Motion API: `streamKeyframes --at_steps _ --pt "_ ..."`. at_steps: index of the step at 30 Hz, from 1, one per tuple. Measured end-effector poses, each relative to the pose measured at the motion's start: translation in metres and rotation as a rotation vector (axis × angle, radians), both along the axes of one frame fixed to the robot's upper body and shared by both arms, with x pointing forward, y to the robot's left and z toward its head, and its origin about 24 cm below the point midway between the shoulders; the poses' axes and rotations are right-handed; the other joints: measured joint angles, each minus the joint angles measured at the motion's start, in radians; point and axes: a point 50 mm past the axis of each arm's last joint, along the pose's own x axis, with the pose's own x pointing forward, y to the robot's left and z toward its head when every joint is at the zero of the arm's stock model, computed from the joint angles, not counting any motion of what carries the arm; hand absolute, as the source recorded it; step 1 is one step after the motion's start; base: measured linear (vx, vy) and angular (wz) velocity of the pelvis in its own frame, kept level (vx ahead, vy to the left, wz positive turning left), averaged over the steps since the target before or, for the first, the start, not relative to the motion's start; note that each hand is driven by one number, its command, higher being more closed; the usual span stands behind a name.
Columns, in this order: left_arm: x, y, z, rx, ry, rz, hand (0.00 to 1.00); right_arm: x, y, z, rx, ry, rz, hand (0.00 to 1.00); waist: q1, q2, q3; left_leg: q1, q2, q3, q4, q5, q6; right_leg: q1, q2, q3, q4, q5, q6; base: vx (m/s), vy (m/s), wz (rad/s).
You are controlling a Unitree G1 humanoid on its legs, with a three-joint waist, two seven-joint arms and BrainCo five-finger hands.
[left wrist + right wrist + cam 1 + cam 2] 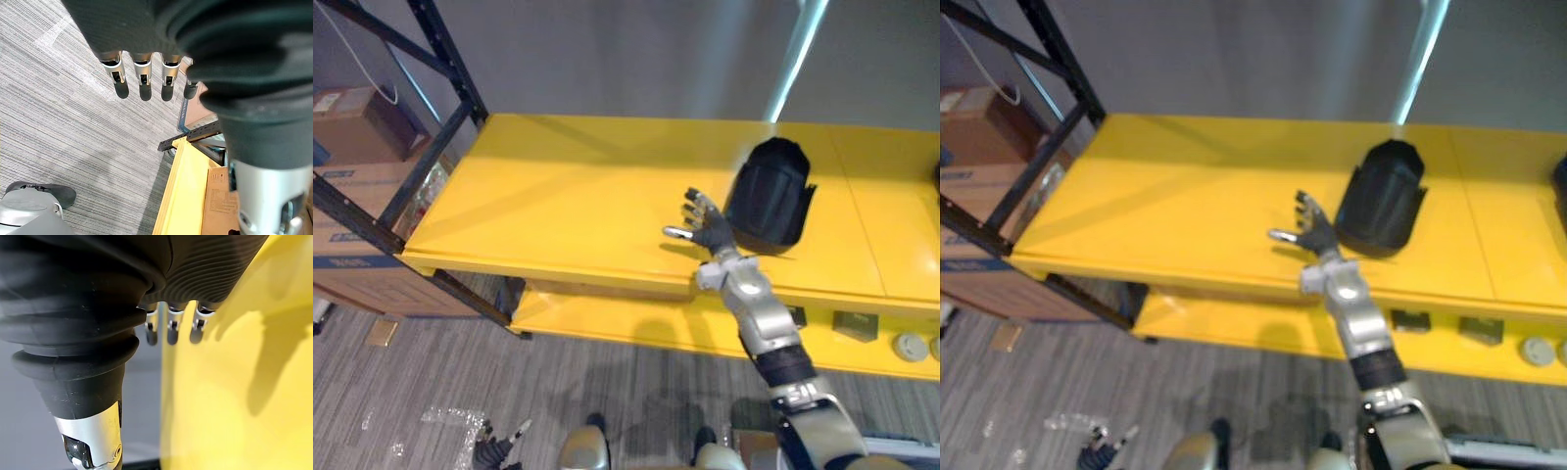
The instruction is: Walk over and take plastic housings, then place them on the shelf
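A black plastic housing (768,197) stands on the yellow shelf (568,196), right of its middle. Just left of the housing my right hand (705,227) hovers over the shelf board, fingers spread and straight, holding nothing; no visible gap separates it from the housing (1384,201). In the right wrist view its fingers (169,328) point out over the yellow surface. My left hand (494,452) hangs low near the floor at the lower left, and its fingers (142,78) are straight and empty in the left wrist view.
A second dark object (936,176) sits at the shelf's right edge. The lower yellow shelf (607,318) carries small grey parts (855,326). Black rack struts (431,157) and cardboard boxes (352,137) stand at the left. Clear plastic wrap (450,423) lies on the grey carpet.
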Motion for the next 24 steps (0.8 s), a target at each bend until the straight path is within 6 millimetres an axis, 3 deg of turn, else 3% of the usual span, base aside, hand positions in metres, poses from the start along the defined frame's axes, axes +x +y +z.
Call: streamKeyframes --at_steps 18,24 --pt "0.002 -0.007 -0.001 -0.007 0.003 -0.02 0.0 0.003 -0.035 0.006 0.061 -0.008 -0.247 0.0 -0.002 0.004 0.026 0.018 -0.001 0.024 -0.027 0.011 0.0 -0.016 -0.002 0.024 0.014 -0.003 0.0 0.0 0.001 -0.03" --pt "0.003 -0.014 -0.003 -0.023 0.002 -0.023 0.0 0.003 -0.037 0.009 0.068 -0.017 -0.267 0.0 -0.004 0.004 0.026 0.018 -0.002 0.025 -0.032 0.012 0.0 -0.019 -0.002 0.024 0.014 -0.005 0.0 0.0 0.0 0.0"
